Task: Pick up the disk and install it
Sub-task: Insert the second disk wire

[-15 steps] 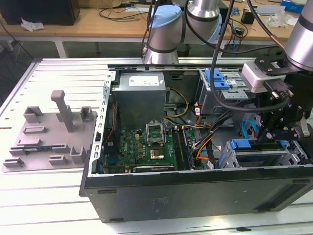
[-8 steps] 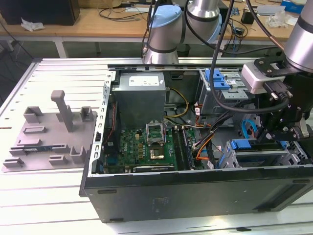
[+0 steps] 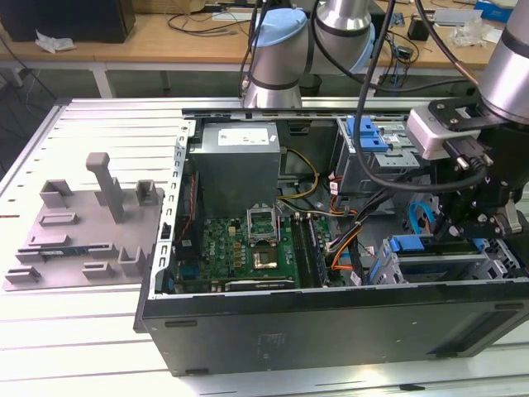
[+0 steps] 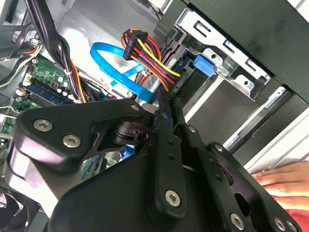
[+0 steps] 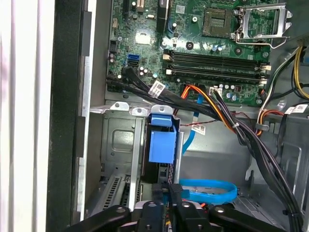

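Note:
The disk (image 5: 161, 140), held in its bright blue carrier frame, sits edge-on inside the grey drive cage (image 5: 118, 145) at the front corner of the open computer case. In the exterior view its blue frame (image 3: 407, 243) shows in the cage at the lower right. My gripper (image 5: 171, 192) hangs over the middle of the disk with its black fingers pressed together and nothing between them. In the second wrist view the shut gripper (image 4: 166, 104) points at the disk's blue frame (image 4: 203, 64) in the cage slot.
A loose blue data cable (image 5: 207, 191) and a red-yellow-black power plug (image 4: 135, 38) lie close to the fingers. Black cable bundles (image 5: 231, 125) cross over to the green motherboard (image 3: 248, 244). A hand (image 4: 285, 179) rests outside the case. A grey fixture (image 3: 83, 223) stands on the exterior view's left.

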`<control>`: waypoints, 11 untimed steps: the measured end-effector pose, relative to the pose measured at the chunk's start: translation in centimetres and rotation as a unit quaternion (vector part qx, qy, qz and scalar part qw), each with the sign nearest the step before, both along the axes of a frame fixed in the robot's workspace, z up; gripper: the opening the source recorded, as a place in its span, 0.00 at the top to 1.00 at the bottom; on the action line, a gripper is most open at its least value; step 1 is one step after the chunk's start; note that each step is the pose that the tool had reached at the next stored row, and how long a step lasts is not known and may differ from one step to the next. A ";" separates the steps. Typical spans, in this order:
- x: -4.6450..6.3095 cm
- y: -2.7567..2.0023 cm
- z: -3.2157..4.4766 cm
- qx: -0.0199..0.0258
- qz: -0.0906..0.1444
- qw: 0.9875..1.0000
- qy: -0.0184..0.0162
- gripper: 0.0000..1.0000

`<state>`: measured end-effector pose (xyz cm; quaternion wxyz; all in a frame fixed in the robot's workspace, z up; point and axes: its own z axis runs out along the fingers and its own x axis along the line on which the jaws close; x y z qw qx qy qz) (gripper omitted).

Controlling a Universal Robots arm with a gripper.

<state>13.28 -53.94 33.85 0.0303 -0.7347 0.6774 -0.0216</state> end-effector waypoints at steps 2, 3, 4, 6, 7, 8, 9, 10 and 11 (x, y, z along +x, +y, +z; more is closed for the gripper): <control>0.0 0.00 0.03 0.000 0.000 1.000 0.000 0.77; 0.0 0.00 0.04 0.000 0.000 1.000 0.000 0.77; -0.1 0.00 0.04 0.000 0.000 1.000 0.000 0.70; -0.1 0.01 0.19 0.000 0.000 1.000 0.000 0.70; -0.1 0.01 0.35 0.000 0.000 1.000 0.000 0.70; -0.1 0.00 0.63 0.000 0.000 1.000 0.000 0.70; -0.1 0.01 1.01 0.000 0.000 1.000 0.000 0.70; -0.1 0.01 1.36 0.000 0.000 1.000 0.000 0.70; -0.1 0.01 2.04 0.000 0.000 1.000 0.000 0.70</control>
